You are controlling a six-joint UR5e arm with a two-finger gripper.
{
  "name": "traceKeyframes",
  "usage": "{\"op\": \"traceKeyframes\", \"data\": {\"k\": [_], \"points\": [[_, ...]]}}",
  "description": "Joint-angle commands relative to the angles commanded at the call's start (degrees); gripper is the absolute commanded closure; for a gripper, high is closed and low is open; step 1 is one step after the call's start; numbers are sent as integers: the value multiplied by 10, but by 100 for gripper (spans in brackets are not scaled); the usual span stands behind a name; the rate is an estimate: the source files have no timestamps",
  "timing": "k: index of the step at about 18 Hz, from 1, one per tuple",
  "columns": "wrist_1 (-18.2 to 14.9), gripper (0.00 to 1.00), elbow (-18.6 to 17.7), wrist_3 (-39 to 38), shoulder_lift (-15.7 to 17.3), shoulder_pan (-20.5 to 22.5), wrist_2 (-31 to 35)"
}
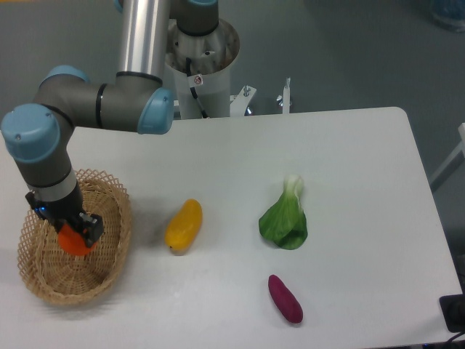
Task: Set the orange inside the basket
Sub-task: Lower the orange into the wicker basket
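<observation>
while gripper (73, 231) clasps orange (73, 241) — above basket (112, 240) rim.

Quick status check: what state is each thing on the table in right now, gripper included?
Gripper: over the basket, shut on the orange.
Orange: held, above the basket, partly hidden.
Basket: upright on the table.
Mango: lying loose.
Bok choy: lying loose.
Purple yam: lying loose.
</observation>
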Motion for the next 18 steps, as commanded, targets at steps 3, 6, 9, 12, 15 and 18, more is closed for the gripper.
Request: {"op": "traceKeyframes", "data": {"k": [3, 6, 9, 12, 15, 18], "points": [[0, 45, 1, 1, -3, -4, -1], [0, 44, 0, 0, -9, -4, -1], [0, 43, 2, -2, -11, -4, -1], [0, 42, 3, -2, -11, -4, -1], [0, 40, 3, -2, -11, -4, -1], [-1, 36, 3, 0, -11, -4, 0]]}}
